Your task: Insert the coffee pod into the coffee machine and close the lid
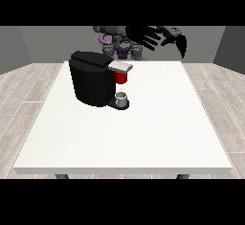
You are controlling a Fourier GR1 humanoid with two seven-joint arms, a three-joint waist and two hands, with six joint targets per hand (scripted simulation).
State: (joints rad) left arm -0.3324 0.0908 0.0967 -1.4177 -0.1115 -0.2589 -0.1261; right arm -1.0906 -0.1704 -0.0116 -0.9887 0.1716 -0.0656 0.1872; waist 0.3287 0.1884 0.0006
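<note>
One hand (149, 36) hung high with fingers spread, holding nothing, while a grey thing (122, 96) sat at the coffee machine (91, 78) base, and the pod was apparently in and the lid closed.

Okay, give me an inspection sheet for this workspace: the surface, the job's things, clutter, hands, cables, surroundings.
Surface: large white table, seen from across it.
Job's things: black coffee machine stands at the table's far left part, with a silver lid piece sticking out at its top; a red thing at the machine sits under that piece; a grey thing rests on the machine's base, apparently not the pod.
Clutter: nothing seen.
Hands: one black hand is raised above the table's far edge, fingers spread; a second hand cannot be made out.
Cables: nothing seen.
Surroundings: pale wood floor, grey walls.
</note>
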